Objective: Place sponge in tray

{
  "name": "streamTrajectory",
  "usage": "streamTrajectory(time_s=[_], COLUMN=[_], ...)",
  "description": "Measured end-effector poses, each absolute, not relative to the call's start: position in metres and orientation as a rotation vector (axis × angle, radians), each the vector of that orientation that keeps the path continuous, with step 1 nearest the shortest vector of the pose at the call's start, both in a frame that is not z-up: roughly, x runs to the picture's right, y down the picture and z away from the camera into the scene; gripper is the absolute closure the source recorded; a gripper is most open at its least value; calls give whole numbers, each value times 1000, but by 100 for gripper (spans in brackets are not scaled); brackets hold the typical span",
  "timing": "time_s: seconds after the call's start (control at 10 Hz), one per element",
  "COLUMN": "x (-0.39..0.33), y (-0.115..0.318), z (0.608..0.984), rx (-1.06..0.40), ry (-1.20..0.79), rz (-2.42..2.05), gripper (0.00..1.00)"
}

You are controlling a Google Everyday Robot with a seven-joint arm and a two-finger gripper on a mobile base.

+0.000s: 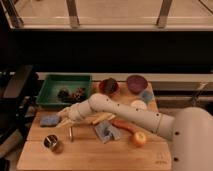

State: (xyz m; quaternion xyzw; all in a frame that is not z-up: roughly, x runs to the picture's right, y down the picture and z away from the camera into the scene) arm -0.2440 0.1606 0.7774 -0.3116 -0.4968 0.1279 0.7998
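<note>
Your white arm [127, 114] stretches from the rounded base [192, 140] at four o'clock across toward nine o'clock, bending downward near the middle. Your gripper [65, 121] sits low at its far end, angled toward eight o'clock.

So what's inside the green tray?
Two dark lumpy things sit in the shallow green plastic tray; I can't tell what they are. Nothing covers the tray. The flat blue-grey sponge lies outside, the robot's hand beside it.

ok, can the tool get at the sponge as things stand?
Probably yes. The tool is right beside the sponge, near the left end of the board; nothing lies between them.
</note>
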Motion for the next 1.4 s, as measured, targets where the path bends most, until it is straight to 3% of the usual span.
streamTrajectory(time_s=[0.5,0.7,0.9,1.2,1.4], x=[-282,-285,-288,-292,-295], y=[154,152,149,147,151], z=[789,800,805,808,808], rx=[-671,-674,-674,-667,-664], ry=[-1107,-1114,-1117,-1118,-1114], rz=[236,242,242,240,247], gripper=[44,53,53,27,20])
